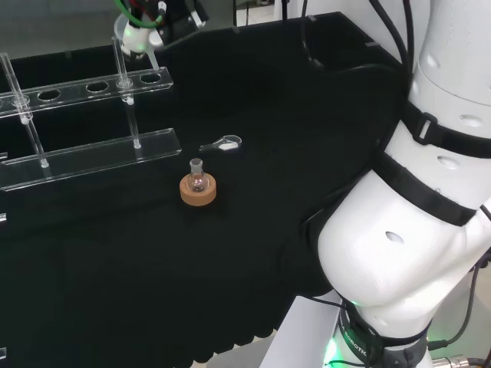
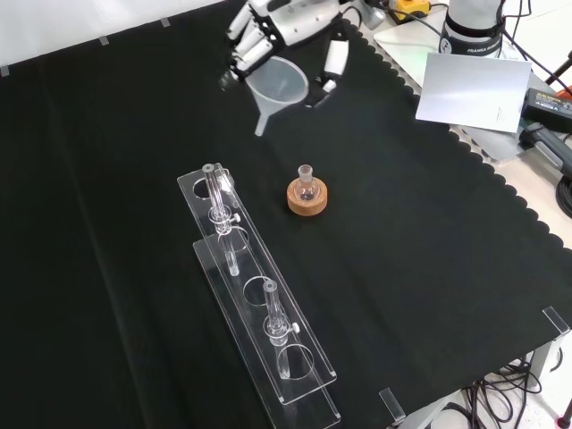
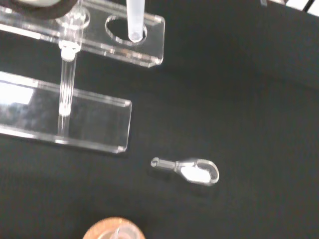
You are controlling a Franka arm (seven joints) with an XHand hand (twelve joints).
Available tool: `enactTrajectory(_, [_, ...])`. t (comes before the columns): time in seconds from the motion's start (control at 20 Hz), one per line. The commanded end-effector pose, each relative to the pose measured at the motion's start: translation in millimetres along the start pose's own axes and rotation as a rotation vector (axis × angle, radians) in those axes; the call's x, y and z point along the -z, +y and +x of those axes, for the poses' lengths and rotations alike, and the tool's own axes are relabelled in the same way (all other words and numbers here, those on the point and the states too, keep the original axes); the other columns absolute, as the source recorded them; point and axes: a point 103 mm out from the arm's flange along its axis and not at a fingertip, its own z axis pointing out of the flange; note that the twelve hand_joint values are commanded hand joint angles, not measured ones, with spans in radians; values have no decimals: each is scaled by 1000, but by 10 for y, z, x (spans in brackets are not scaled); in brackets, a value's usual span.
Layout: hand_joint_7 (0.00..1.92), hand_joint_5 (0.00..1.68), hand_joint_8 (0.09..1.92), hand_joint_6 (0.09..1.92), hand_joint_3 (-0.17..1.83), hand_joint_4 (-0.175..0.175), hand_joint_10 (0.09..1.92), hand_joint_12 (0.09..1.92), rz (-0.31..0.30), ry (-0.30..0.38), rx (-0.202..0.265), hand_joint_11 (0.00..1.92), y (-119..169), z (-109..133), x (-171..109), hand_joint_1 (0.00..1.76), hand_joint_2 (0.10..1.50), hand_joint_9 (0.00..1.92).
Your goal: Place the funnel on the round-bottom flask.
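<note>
The hand (image 2: 284, 25) hangs above the cloth at the top of the front view, its fingers curled round the rim of a clear funnel (image 2: 278, 84) whose stem points down and to the left. In the head view the hand (image 1: 143, 21) and funnel (image 1: 140, 44) are at the far left, over the rack's end. A small round-bottom flask (image 2: 306, 183) stands upright on a cork ring (image 2: 307, 200) mid-cloth, well apart from the funnel; the same flask (image 1: 198, 177) and ring (image 1: 199, 192) appear in the head view. The wrist view catches the funnel stem (image 3: 135, 19) and the ring's edge (image 3: 113, 230).
A clear acrylic tube rack (image 2: 259, 304) with a few glass tubes lies left of the flask in the front view. A small clear spoon-shaped piece (image 1: 223, 143) rests on the cloth beyond the flask. A white sheet (image 2: 474, 89) sits off the cloth's scalloped edge.
</note>
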Motion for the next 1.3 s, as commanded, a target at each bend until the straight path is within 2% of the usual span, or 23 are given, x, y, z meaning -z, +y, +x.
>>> enactTrajectory(0.05, [490,429,795,87,598,-92,642,1255,89,27,-67,602,-386,-96,-412,737,714,895])
enactTrajectory(0.5, [491,433,794,87,604,-91,640,1257,122,43,-74,601,-403,-145,-742,735,712,895])
enactTrajectory(0.65, [491,437,794,87,605,-91,640,1257,119,52,-69,601,-385,-152,-828,735,712,895])
enactTrajectory(1.3, [494,452,794,87,610,-90,639,1258,174,105,-59,606,-296,-117,-1296,731,714,890])
